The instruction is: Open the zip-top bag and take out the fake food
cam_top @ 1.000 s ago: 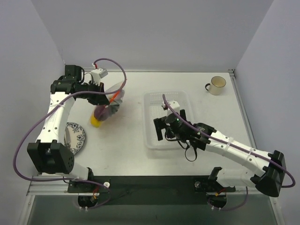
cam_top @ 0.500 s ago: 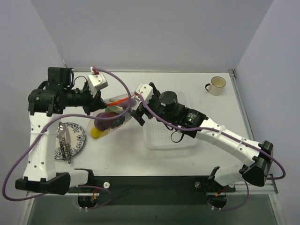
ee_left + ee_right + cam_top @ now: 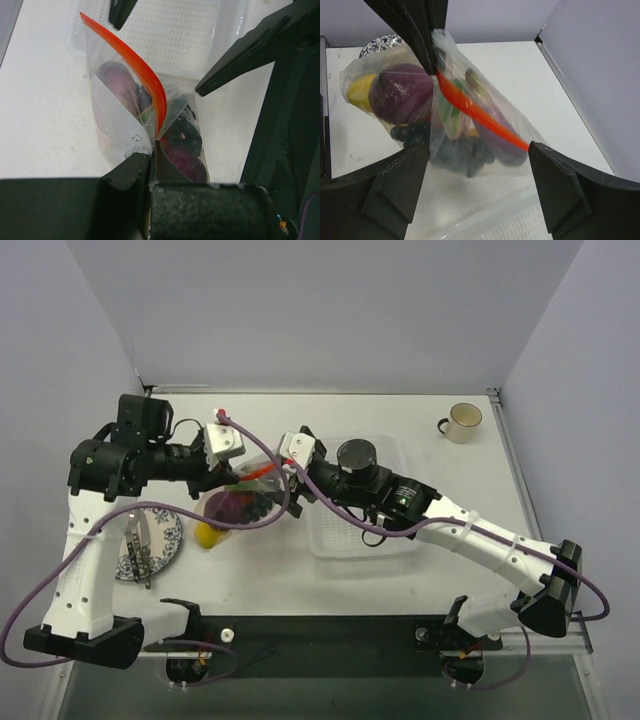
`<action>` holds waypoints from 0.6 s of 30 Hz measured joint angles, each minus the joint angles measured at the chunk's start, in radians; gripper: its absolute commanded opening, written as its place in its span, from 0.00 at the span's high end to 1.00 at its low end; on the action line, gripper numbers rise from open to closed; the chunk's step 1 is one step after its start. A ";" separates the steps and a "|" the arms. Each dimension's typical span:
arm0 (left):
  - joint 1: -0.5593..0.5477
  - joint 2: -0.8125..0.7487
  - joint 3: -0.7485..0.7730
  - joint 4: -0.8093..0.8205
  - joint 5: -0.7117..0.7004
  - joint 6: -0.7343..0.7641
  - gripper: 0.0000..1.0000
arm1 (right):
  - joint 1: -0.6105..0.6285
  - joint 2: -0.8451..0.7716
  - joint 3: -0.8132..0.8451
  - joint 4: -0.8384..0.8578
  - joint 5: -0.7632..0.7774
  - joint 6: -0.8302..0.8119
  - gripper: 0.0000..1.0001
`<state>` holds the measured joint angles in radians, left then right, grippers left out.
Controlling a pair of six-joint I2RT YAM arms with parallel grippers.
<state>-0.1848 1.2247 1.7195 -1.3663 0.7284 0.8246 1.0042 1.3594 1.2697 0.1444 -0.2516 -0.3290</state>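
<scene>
The clear zip-top bag point(image 3: 243, 502) with an orange-red zip strip point(image 3: 480, 116) hangs above the table, holding the fake food: a purple eggplant point(image 3: 402, 92), a yellow piece point(image 3: 360, 87) and dark grapes point(image 3: 465, 152). My left gripper point(image 3: 226, 472) is shut on the bag's top corner at one end of the strip point(image 3: 152, 145). My right gripper point(image 3: 290, 480) is open, its fingers point(image 3: 400, 185) spread either side of the bag's upper edge, the right fingertip close to the strip's far end.
A white mesh basket point(image 3: 360, 500) sits on the table under the right arm. A patterned plate point(image 3: 150, 538) with a utensil lies at the left. A cream mug point(image 3: 462, 421) stands at the back right corner.
The right arm swung from over the basket across to the bag and now has its open fingers around it. The left arm shifted the held bag higher and slightly toward the front.
</scene>
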 measured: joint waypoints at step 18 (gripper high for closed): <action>-0.220 -0.049 -0.034 0.014 -0.043 -0.033 0.56 | 0.021 -0.006 0.000 -0.040 -0.061 -0.108 1.00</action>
<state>-0.4053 1.1759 1.6859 -1.3525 0.6853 0.7918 1.0248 1.3537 1.2694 0.1043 -0.3130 -0.4370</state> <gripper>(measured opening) 0.251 0.045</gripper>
